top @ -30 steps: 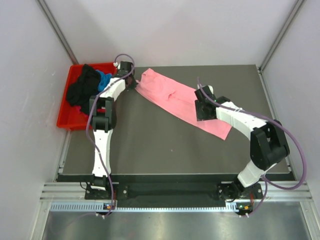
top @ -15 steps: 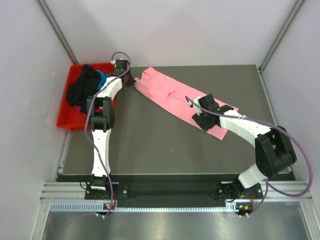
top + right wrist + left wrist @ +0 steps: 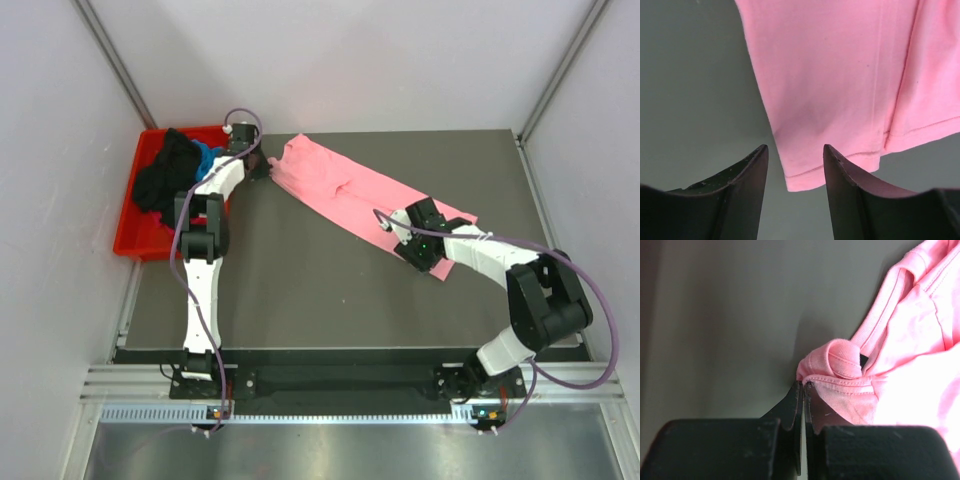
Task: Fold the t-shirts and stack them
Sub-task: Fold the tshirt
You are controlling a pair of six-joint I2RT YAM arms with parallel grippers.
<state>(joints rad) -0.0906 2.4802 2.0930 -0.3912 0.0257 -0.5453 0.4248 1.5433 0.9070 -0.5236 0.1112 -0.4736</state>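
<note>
Right tool (image 3: 794, 150) shifted, parted over pink t-shirt (image 3: 335, 188)

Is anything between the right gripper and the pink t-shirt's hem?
Nothing visible. The right gripper is open, and the hem corner of the pink t-shirt shows in the gap between its fingers.

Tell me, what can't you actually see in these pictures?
Top view: the black shirt covers most of the blue shirt in the red bin; anything beneath is hidden.
Top view: the right hand covers part of the pink shirt.
Both wrist views: that shirt runs off the frame edges.
</note>
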